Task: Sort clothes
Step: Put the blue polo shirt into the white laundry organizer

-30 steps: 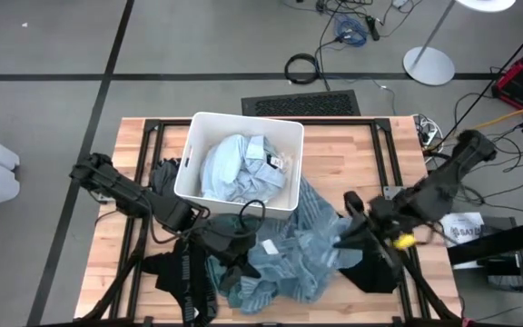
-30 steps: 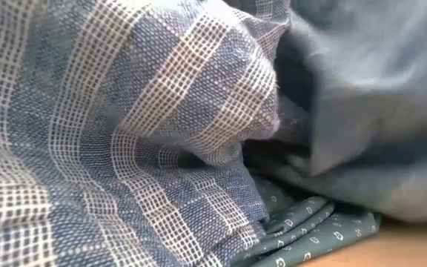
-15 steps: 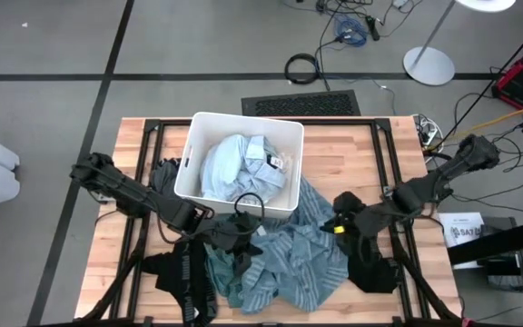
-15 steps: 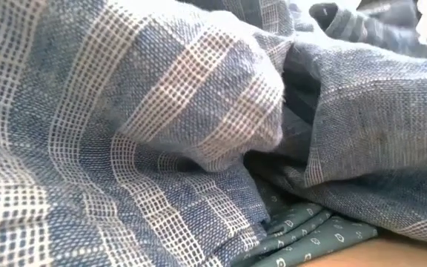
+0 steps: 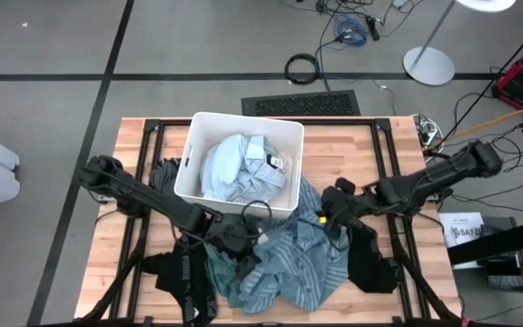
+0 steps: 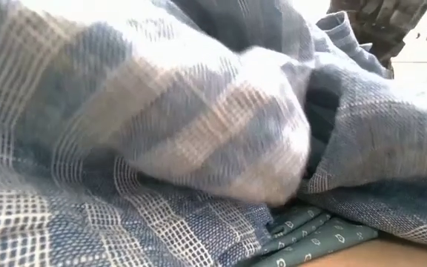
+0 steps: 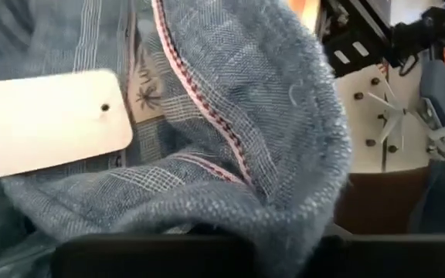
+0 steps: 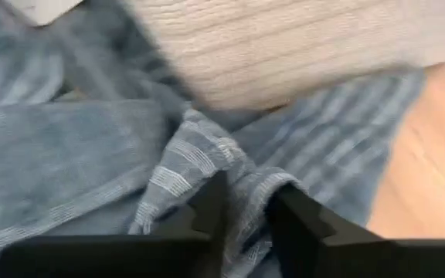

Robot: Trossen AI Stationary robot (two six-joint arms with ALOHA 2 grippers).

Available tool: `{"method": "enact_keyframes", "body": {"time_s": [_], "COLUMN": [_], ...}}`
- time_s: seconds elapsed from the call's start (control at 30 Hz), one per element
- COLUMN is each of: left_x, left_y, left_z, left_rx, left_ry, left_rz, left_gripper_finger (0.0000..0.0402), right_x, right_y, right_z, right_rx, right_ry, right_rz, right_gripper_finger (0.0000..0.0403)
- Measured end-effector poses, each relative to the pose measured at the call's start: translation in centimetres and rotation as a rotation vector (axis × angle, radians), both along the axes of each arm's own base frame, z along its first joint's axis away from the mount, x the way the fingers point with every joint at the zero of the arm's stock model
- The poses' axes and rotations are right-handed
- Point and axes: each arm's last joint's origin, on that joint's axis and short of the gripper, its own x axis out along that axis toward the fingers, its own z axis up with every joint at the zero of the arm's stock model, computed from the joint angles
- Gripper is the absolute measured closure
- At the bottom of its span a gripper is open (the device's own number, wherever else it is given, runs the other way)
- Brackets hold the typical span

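While the white bin (image 5: 192,173) sits in the upper middle of the wooden table (image 5: 352,150) in the high view, a light blue shirt (image 5: 243,163) lies bunched inside it. Spread just below the bin, in the lower centre of the frame, is a blue striped shirt (image 5: 289,268), with a teal-green garment (image 5: 218,272) showing at its left edge. A black garment with white lettering (image 5: 184,277) lies at the lower left, and another black garment (image 5: 370,263) lies at the lower right. Dark cloth (image 5: 163,177) also peeks out along the bin's left wall.

The left gripper (image 5: 236,243) reaches in from the left of the frame and sits low on the striped shirt's left part, just below the bin's lower edge. Its fingers are pressed together with the blue weave caught between them: in the left wrist view a fold of that cloth (image 7: 284,139) with a red-stitched seam and a pale tag (image 7: 49,123) fills the picture right at the fingers.

The right gripper (image 5: 327,213) comes in from the right of the frame and meets the striped shirt's upper right edge, beside the bin's lower right corner. In the right wrist view its fingers (image 8: 207,212) stand slightly apart with a ridge of striped cloth (image 8: 246,197) lying between them.

In the low view, blue checked weave (image 6: 124,148) fills the frame, with a strip of teal patterned cloth (image 6: 317,237) beneath it at the lower right.
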Motion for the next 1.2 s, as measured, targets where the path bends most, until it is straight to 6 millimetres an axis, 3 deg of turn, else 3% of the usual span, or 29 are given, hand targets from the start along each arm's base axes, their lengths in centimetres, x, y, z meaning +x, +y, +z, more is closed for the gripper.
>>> {"method": "enact_keyframes", "body": {"time_s": [0.13,0.27,0.37,0.5,0.63,0.8,0.87,1.0,1.03,1.2], "left_x": [0.6,0.6,0.6,0.5,0.5,0.2,-0.3,-1.5,-1.9,-3.4], "left_y": [-0.2,-0.3,-0.2,-0.1,-0.1,0.3,0.5,1.2,1.4,2.3], "left_z": [-1.1,-1.3,-1.0,-0.9,-0.9,0.3,1.4,4.1,4.7,7.5], "left_rx": [-0.026,-0.013,-0.022,-0.063,-0.08,-0.053,-0.034,0.014,0.029,0.117], "left_ry": [0.031,0.028,0.024,0.039,0.05,0.0,-0.047,-0.148,-0.177,-0.305], "left_rz": [0.027,0.01,0.003,-0.034,-0.018,0.016,0.037,0.088,0.098,0.142], "left_gripper_finger": [0.0365,0.0317,0.0282,0.0255,0.025,0.0249,0.0249,0.0249,0.0249,0.0249], "right_x": [0.5,1.8,2.7,3.3,4.2,4.8,4.8,4.1,3.9,2.0], "right_y": [-2.1,-4.1,-5.1,-6.2,-7.1,-7.6,-7.5,-7.3,-7.3,-7.3], "right_z": [-1.1,-2.9,-4.3,-6.3,-8.4,-10.7,-10.9,-10.1,-9.7,-7.0], "right_rx": [0.012,0.119,0.081,-0.023,-0.032,0.012,0.032,0.034,0.029,0.031], "right_ry": [0.108,0.16,0.175,0.275,0.343,0.418,0.429,0.448,0.442,0.434], "right_rz": [-0.051,0.013,0.062,0.027,0.024,0.017,0.011,0.012,0.007,-0.086], "right_gripper_finger": [0.0252,0.0185,0.0145,0.0117,0.0115,0.0162,0.0215,0.036,0.0379,0.0381]}}
